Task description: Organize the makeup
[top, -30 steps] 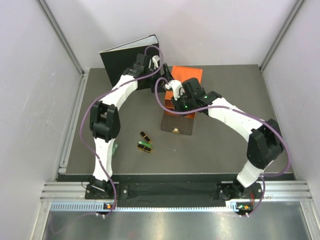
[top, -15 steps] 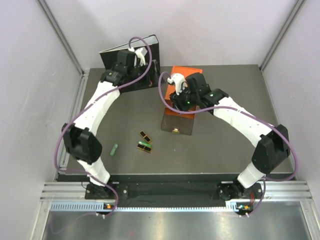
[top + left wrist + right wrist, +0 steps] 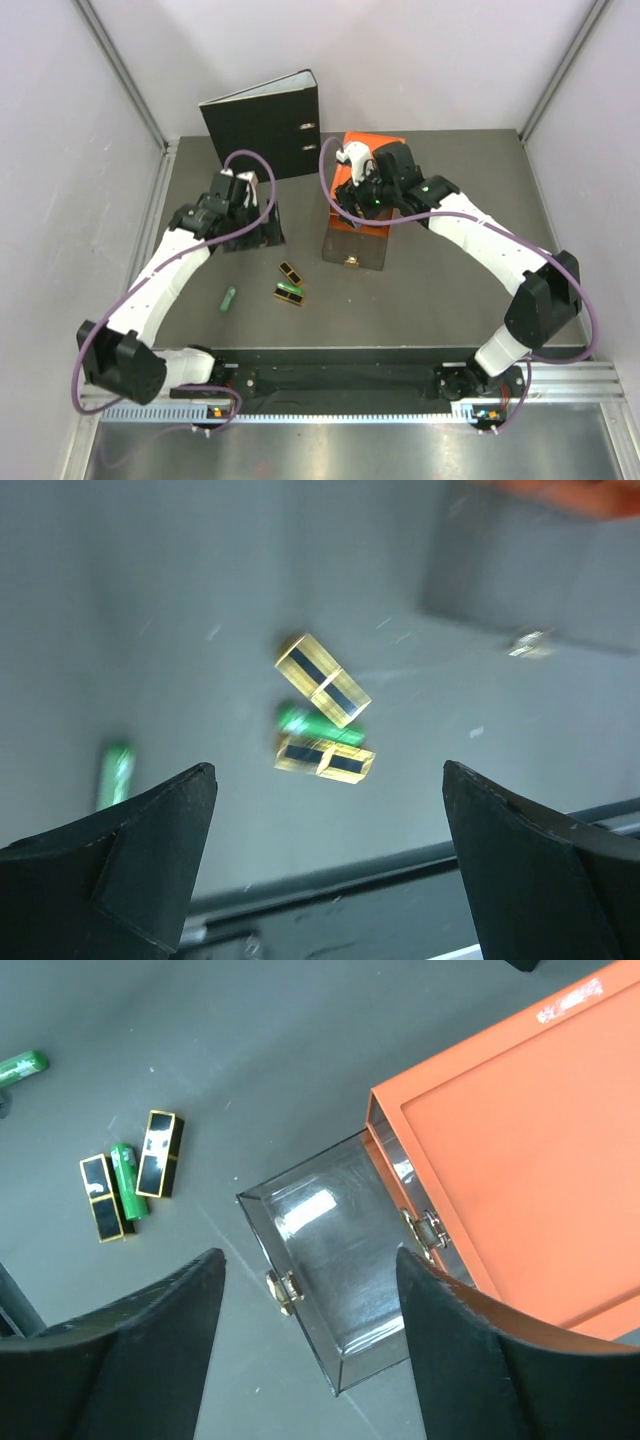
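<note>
Currently both pincers are hanging open and empty, left pincer (image 3: 328, 780) hovering over two black-gold cases (image 3: 322, 680) flanking a green stick (image 3: 320, 725) on the surface (image 3: 430, 290), second green stick (image 3: 115, 773) lying apart, right pincer (image 3: 310, 1258) hovering over the orange box's (image 3: 520, 1160) pulled-out clear drawer (image 3: 350, 1310).

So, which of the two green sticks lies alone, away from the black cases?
The green stick farther left, with nothing beside it. The other green stick lies between the two black cases.
</note>
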